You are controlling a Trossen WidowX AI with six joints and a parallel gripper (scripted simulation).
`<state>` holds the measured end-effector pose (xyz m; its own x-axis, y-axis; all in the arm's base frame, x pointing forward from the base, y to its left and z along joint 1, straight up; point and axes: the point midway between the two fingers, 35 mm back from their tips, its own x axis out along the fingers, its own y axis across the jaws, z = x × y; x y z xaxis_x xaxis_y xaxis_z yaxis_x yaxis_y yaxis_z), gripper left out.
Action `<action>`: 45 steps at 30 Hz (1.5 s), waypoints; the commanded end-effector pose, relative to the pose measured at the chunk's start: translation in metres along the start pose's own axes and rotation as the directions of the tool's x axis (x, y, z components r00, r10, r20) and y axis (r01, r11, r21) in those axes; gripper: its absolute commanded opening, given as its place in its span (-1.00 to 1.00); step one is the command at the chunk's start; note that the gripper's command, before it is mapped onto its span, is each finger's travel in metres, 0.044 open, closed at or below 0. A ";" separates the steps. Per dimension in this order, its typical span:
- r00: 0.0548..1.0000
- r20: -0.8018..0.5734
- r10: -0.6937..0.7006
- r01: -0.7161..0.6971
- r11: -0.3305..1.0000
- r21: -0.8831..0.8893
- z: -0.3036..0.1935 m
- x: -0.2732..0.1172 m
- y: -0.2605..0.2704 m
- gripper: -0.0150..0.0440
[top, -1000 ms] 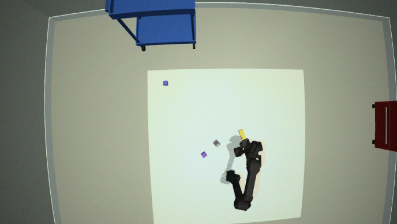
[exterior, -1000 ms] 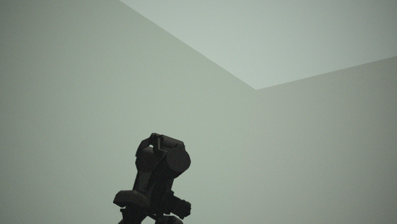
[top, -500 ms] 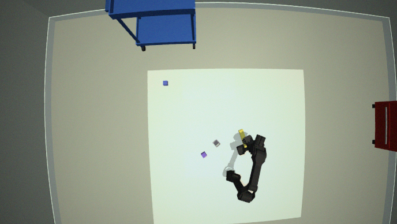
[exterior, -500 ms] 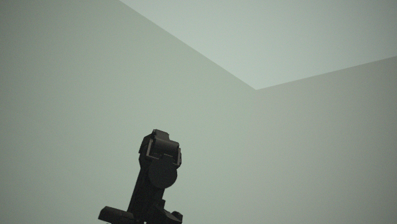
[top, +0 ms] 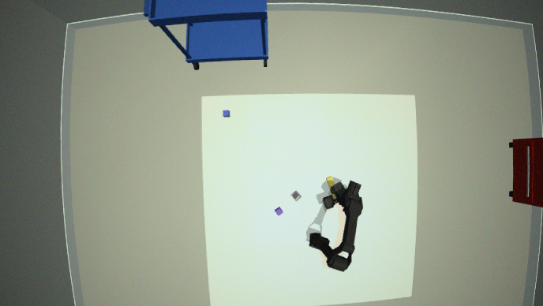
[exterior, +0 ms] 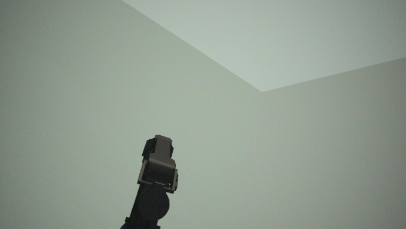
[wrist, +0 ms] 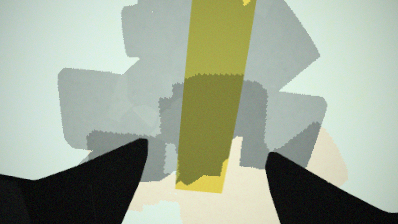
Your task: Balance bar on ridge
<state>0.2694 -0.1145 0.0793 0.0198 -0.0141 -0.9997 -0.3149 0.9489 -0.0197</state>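
Observation:
The yellow bar [top: 330,181] [wrist: 217,55] lies on the pale table, partly hidden under the arm in the top view. In the wrist view it runs from the top edge down between the fingers, in their shadow. My gripper [top: 333,195] [wrist: 208,153] is open above the bar's near end, one finger on each side, with a gap on both sides. A small grey piece with light edges [top: 296,195], which looks like the ridge, stands left of the bar with nothing on it. The exterior view shows only part of the arm, neither bar nor ridge.
A purple cube [top: 278,211] sits just below and left of the grey piece. A blue cube [top: 226,113] is near the table's far left corner. A blue cart [top: 225,39] stands beyond the table, and a red cabinet [top: 522,173] is off to the right.

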 end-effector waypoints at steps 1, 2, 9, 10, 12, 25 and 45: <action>1.000 0.004 0.003 -0.003 1.000 -0.003 0.000 0.007 0.001 0.58; 1.000 0.004 0.003 -0.003 1.000 -0.003 0.000 0.007 0.001 0.58; 1.000 0.004 0.003 -0.003 1.000 -0.003 0.000 0.015 0.001 0.58; 1.000 0.004 0.003 -0.003 1.000 -0.003 0.000 0.017 0.001 0.58; 1.000 0.004 0.003 -0.003 1.000 -0.003 0.000 0.020 0.001 0.58; 1.000 0.004 0.004 -0.004 1.000 -0.003 0.000 0.033 0.001 0.58; 1.000 0.000 0.000 0.000 1.000 0.000 0.000 0.032 0.001 -0.07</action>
<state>0.2695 -0.1145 0.0472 0.0197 -0.0137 -0.9997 -0.3150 0.9489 -0.0192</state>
